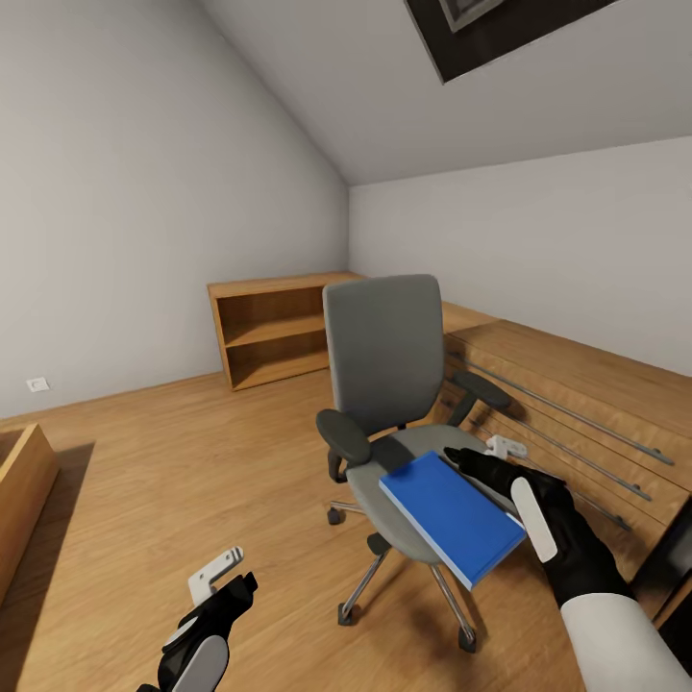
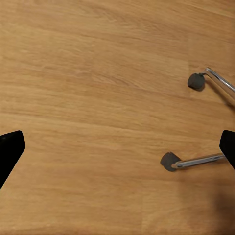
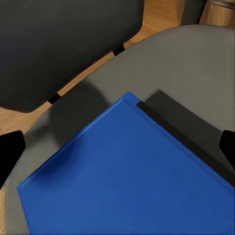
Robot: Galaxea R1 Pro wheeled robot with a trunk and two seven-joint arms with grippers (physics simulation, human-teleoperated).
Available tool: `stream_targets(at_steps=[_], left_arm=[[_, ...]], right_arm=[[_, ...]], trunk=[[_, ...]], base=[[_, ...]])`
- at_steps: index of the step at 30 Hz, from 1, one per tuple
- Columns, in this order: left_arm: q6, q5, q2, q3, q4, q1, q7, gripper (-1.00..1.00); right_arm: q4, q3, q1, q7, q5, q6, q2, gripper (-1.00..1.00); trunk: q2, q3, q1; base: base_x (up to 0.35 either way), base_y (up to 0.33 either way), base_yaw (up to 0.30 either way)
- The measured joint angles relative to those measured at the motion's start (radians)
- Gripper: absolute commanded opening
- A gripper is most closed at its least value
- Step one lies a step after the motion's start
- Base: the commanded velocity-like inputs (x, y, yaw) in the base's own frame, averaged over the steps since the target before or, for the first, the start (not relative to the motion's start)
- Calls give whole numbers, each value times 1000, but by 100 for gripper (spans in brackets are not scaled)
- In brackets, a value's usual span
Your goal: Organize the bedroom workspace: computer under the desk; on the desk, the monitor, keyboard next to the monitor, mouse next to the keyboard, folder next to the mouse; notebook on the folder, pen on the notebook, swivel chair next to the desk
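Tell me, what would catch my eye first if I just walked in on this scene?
Probably the bright blue folder lying on the grey seat of the swivel chair in the middle of the wooden floor. The robot's right gripper hovers open at the folder's far edge. The left gripper hangs open low over the floor beside the chair's chrome legs.

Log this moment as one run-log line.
right gripper: open, over folder | folder: on swivel chair seat | left gripper: open, above floor
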Motion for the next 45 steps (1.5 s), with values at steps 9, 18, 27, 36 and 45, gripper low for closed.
stream_targets(at_steps=[9,18,27,36,45], left_arm=[[0,1,0,1,0,0,0,100],[2,3,1,1,0,0,0,100],[2,3,1,2,0,0,0,100],[2,4,2,2,0,0,-1,100],[2,6,1,1,0,0,-1,100]], right_arm=[[-24,-2,3,1,-3,0,7,100],[-119,-2,37,0,-88,-1,10,100],[-160,-2,62,0,-99,-2,11,100],[-163,-2,67,1,-98,-10,11,100],[-161,-2,68,2,-96,-12,10,100]], trunk=[[0,0,0],[0,0,0],[0,5,1],[0,18,1],[0,33,0]], base=[[-1,0,0],[-154,69,-38],[-289,139,-78],[-297,158,-7],[-243,228,-45]])
